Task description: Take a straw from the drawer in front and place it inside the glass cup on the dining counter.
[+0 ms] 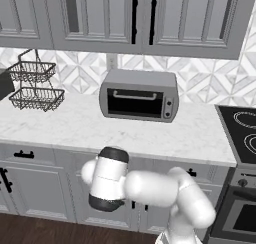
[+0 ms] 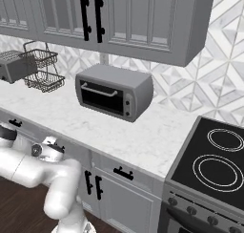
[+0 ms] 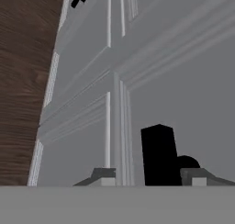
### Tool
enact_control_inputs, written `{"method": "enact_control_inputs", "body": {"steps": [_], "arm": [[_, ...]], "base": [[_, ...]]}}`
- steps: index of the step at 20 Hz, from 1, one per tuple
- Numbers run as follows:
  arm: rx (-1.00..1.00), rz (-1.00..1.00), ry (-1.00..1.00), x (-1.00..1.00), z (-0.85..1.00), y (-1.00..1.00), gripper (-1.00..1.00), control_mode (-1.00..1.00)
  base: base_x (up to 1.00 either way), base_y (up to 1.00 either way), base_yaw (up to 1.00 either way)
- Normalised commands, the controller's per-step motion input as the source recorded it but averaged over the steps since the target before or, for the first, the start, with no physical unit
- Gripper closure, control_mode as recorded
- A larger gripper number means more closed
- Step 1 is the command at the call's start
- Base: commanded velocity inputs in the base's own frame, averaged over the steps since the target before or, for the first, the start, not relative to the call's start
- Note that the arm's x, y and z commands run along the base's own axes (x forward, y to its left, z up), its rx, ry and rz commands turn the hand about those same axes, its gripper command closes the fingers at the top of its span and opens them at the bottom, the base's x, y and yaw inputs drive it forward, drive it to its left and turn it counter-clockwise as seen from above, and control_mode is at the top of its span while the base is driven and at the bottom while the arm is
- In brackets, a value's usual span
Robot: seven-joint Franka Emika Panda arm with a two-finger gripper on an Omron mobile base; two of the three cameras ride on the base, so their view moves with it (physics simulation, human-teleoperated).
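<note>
The drawer point(image 2: 71, 153) is a grey panelled front under the white worktop, and it sits flush and shut. Its front point(image 1: 70, 158) runs behind my arm point(image 1: 150, 188) in the left base view. In the hand view my gripper point(image 3: 148, 175) is close against the grey panels. The drawer's short black bar handle point(image 3: 158, 154) stands between my fingertips point(image 3: 104, 175), nearer the right one. The jaws are apart, with a gap on the left of the bar. The straw, the glass cup and the dining counter are out of view.
A grey toaster oven point(image 1: 139, 100) and a two-tier wire basket point(image 1: 35, 85) stand on the worktop. A black stove top point(image 2: 214, 155) lies to the right. Narrower drawers point(image 2: 123, 172) and cabinet doors point(image 2: 98, 186) flank the arm. Dark wood floor point(image 3: 23, 81) lies below.
</note>
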Motion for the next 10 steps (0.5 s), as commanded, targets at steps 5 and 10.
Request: {"method": "enact_control_inputs", "body": {"steps": [5,10], "arm": [[0.00,0.00,0.47,-1.00,-1.00,1.00,1.00,-1.00],[0.00,0.00,0.43,-1.00,-1.00,1.00,1.00,-1.00]], "base": [[0.00,0.00,0.00],[0.00,0.00,0.00]]}}
